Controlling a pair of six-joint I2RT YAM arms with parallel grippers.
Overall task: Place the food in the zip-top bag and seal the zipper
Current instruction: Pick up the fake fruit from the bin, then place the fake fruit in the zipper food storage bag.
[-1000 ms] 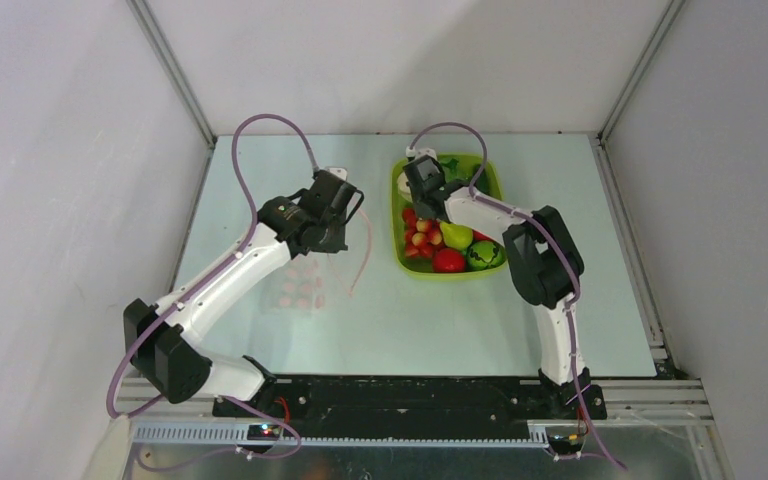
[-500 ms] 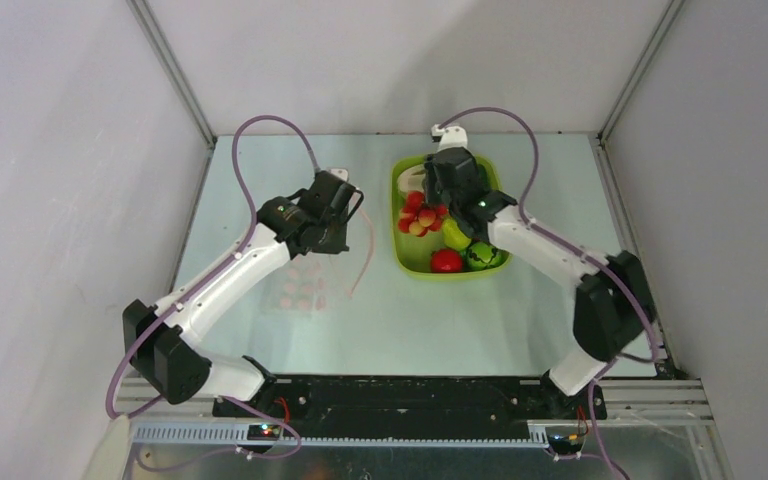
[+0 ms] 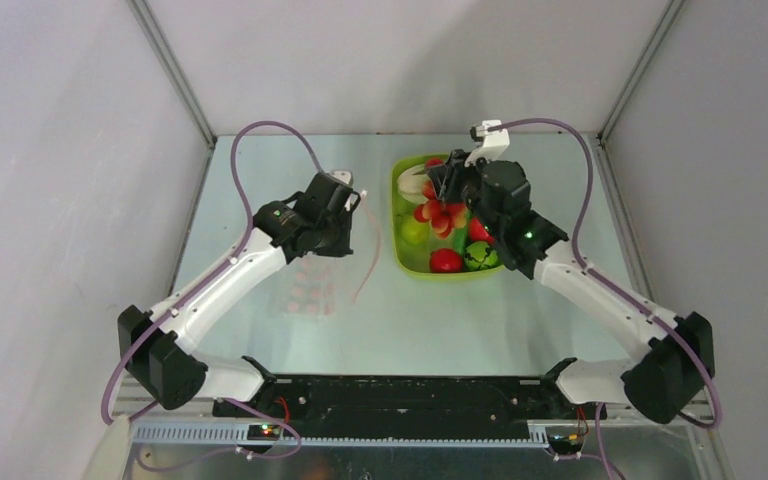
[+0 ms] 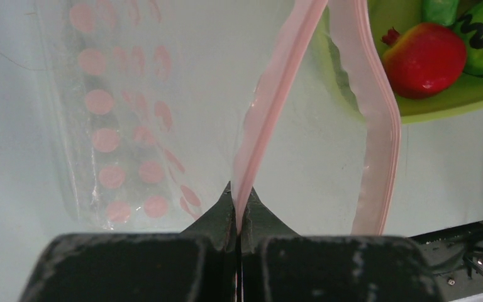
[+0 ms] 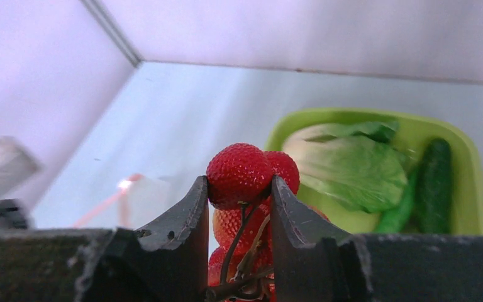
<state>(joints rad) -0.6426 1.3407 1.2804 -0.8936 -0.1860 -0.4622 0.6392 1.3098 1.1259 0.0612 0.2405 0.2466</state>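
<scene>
Lychees (image 5: 238, 171) are grasped by my right gripper (image 5: 239, 189), the top fruit squeezed between both fingers. From the top camera I see this gripper hanging over the far left part of the tray (image 5: 468, 189). Lettuce (image 5: 352, 167), cucumber (image 5: 434, 182) and a pomegranate (image 4: 422, 60) lie in the tray. My left gripper (image 4: 239, 200) is clenched on one lip of the zipper (image 4: 275, 94), and the pink strip rises from between its closed fingers. The other lip bows away, so the mouth of the bag (image 4: 116, 132) stands open. The bag lies on the table (image 3: 380, 320), just left of the tray.
</scene>
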